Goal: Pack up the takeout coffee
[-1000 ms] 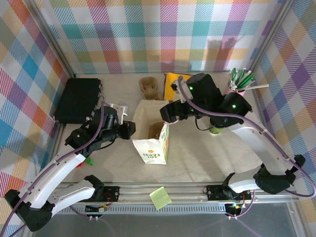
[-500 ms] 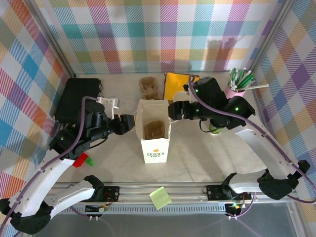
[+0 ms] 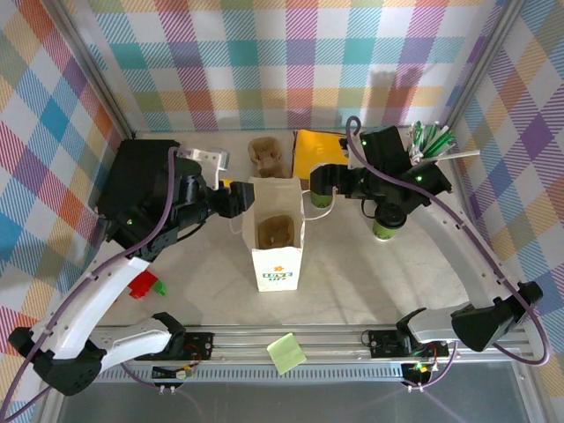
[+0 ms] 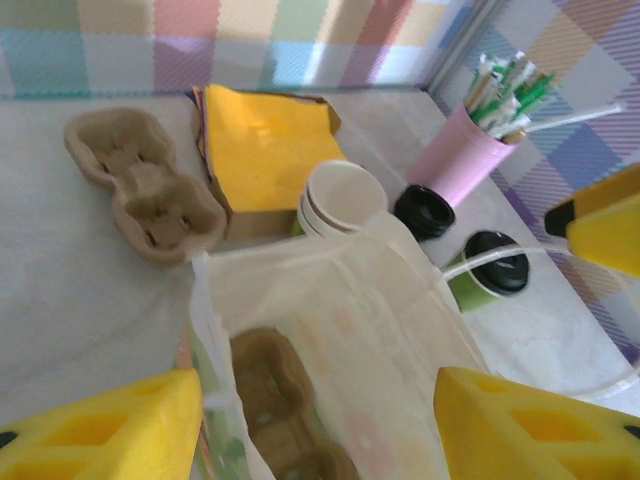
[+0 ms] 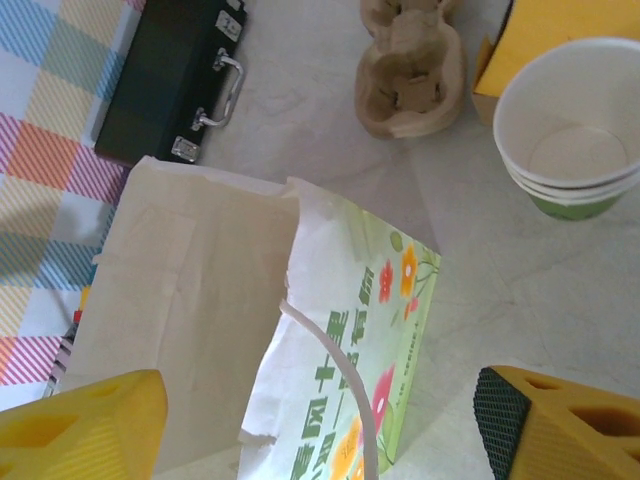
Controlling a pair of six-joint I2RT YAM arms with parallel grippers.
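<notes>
Black case back left on surface. Cardboard cup carrier at back centre, yellow napkin stack just beside it on the right. Pink straw cup back right, loose black lid near its base. Green sticky note on front rail.

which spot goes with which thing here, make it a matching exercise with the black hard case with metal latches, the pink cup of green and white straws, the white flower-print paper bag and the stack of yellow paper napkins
Things
1. black hard case with metal latches
2. pink cup of green and white straws
3. white flower-print paper bag
4. stack of yellow paper napkins

Places
a. far right, at the back
b. standing open in the middle
c. far left
d. lying flat just behind the bag

Pairs: 1-c, 2-a, 3-b, 4-d
</notes>
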